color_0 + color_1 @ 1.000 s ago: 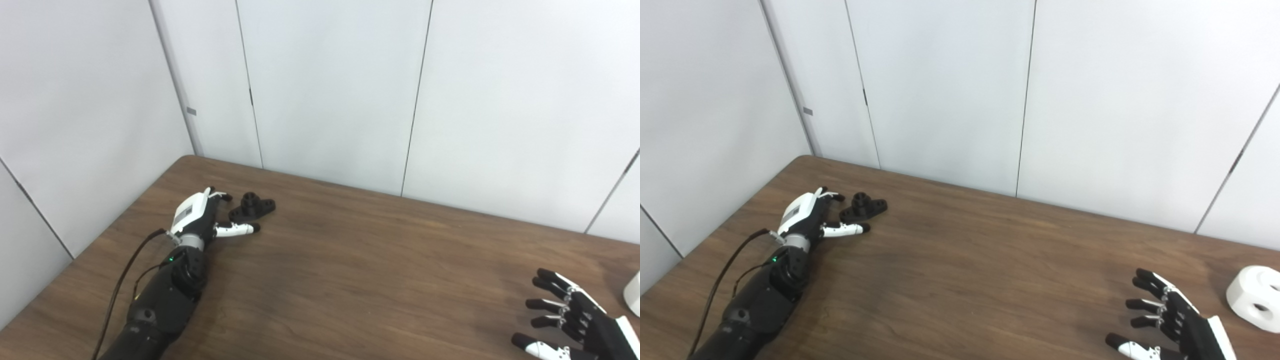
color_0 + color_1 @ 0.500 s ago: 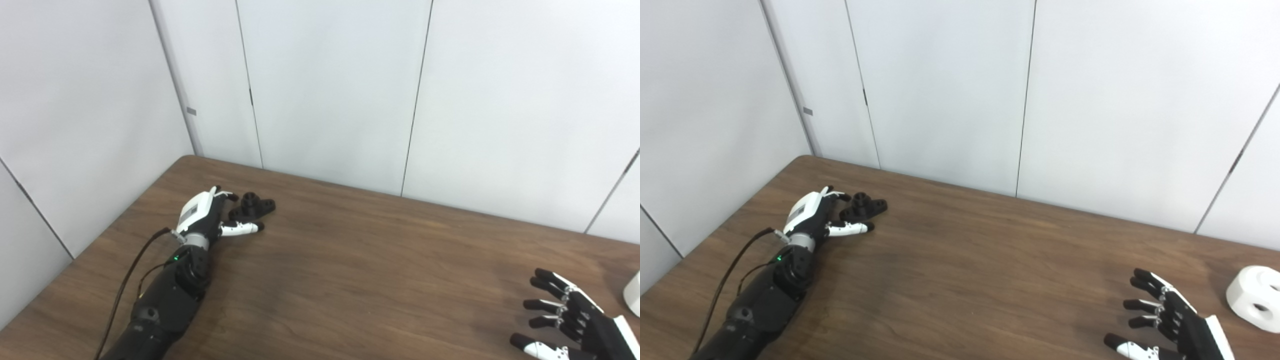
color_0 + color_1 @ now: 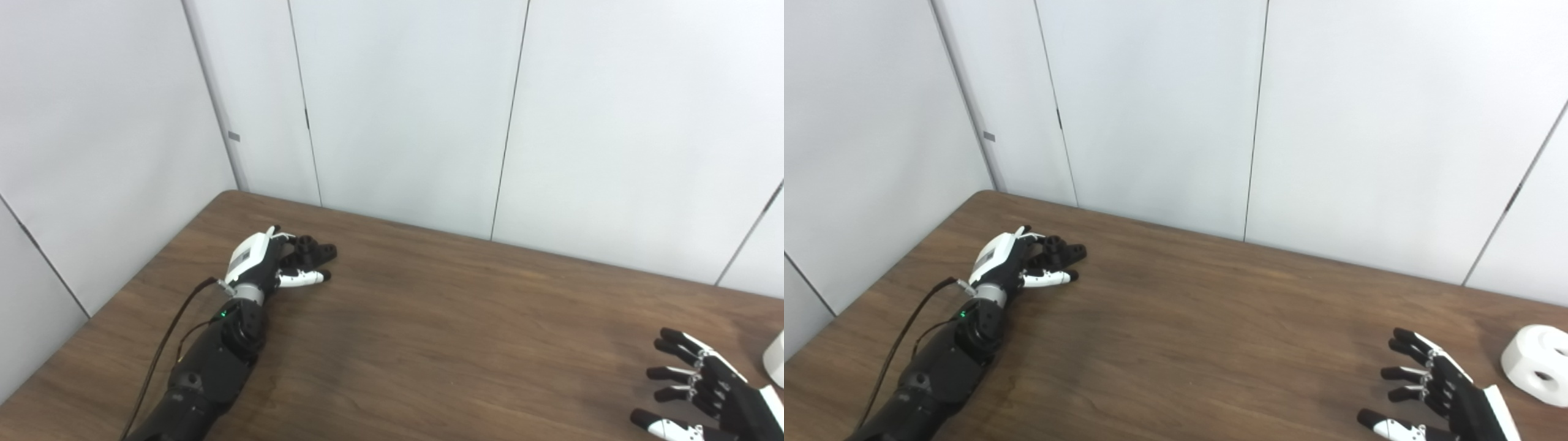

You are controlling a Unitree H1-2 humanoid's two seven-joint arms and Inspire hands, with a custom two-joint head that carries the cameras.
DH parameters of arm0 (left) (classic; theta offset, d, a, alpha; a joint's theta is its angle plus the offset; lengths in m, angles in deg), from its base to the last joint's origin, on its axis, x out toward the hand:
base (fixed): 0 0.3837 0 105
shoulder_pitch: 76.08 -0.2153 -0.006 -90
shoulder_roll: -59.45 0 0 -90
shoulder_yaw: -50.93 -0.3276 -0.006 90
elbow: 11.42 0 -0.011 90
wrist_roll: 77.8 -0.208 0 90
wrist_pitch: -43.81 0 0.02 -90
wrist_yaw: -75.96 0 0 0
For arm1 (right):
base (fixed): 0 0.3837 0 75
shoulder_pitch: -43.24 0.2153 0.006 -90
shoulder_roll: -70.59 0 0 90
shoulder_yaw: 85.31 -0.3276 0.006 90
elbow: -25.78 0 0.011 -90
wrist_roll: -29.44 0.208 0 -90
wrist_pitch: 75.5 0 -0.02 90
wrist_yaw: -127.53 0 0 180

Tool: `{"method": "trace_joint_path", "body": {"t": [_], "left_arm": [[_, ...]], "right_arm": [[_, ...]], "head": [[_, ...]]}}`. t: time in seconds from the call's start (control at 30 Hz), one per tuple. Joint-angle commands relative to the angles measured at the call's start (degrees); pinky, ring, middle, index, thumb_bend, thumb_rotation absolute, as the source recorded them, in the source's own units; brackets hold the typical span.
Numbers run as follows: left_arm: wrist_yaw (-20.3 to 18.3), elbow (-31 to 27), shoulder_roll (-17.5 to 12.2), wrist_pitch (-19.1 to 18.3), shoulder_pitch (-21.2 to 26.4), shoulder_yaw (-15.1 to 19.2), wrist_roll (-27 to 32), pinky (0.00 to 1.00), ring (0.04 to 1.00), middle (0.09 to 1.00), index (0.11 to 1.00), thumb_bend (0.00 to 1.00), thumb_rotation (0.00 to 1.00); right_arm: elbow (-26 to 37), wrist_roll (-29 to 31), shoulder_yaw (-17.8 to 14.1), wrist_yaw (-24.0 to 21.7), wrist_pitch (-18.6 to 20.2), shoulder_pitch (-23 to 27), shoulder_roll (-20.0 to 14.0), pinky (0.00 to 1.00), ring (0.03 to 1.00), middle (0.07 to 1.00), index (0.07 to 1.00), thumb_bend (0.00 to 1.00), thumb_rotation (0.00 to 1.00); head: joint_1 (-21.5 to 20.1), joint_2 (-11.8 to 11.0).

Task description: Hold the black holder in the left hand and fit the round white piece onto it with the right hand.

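**Black holder bracketed by the left hand, white piece untouched at the right edge**

Brown wood-grain covers the bench [image 3: 1188, 343], which is backed by pale wall panels [image 3: 1151, 110]. Near the far left corner, the left hand [image 3: 1013, 269] is laid low on the surface with its white-backed palm turned toward the black holder [image 3: 1062, 252]. The fingers are spread over the holder's far side and the thumb is stretched along its near side, so the holder is bracketed between them; whether a firm grip has been made cannot be told, and the holder appears to rest on the bench. The holder's long axis runs roughly left to right, with its flat lobe pointing away from the palm toward the bench's middle.

A wide stretch of bench is seen between the two arms. At the near right corner, the right hand [image 3: 1436, 392] is held open, fingers splayed and nothing grasped. The round white piece [image 3: 1536, 372] lies just beyond it, against the right edge, apart from the fingertips and to their right.

The step in hand is judged to be the closing of the left hand on the holder. For the white piece, the right hand is plainly the nearer, and a short reach rightward would be called for.
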Motion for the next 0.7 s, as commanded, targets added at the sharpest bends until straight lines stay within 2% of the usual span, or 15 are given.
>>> {"method": "trace_joint_path", "body": {"t": [0.0,0.23,0.37,0.57,0.67], "left_arm": [[-0.15,2.00,1.64,0.28,-0.59,-2.75,-2.32,1.00,0.990,0.889,0.490,0.53,0.06],[5.28,3.26,1.34,-0.32,-0.91,-5.14,-6.10,1.00,0.952,0.858,0.485,0.52,0.06],[7.35,4.04,1.20,-0.59,-0.97,-5.49,-6.99,1.00,0.957,0.859,0.484,0.52,0.05],[8.34,2.46,0.74,-0.64,-2.27,-5.92,-7.62,1.00,0.952,0.852,0.484,0.52,0.06],[8.31,0.85,1.07,1.89,-3.44,-5.76,-6.60,1.00,0.937,0.845,0.484,0.52,0.06]], "right_arm": [[2.11,0.74,-0.68,0.09,-0.31,0.90,-0.75,0.54,0.671,0.814,0.816,0.65,0.00],[2.51,0.62,-0.63,-0.03,0.44,0.63,-1.08,0.55,0.684,0.824,0.826,0.63,0.00],[1.62,0.75,-0.51,-0.07,-0.36,0.79,-1.02,0.55,0.690,0.830,0.832,0.62,0.00],[0.68,0.29,-0.15,0.11,-0.82,1.18,-0.78,0.55,0.690,0.832,0.832,0.61,0.00],[0.11,0.39,0.00,0.26,-1.18,1.58,-0.41,0.55,0.685,0.827,0.829,0.61,0.00]], "head": [[0.05,0.08],[0.61,0.51],[1.06,0.63],[1.10,0.57],[-0.31,0.64]]}}
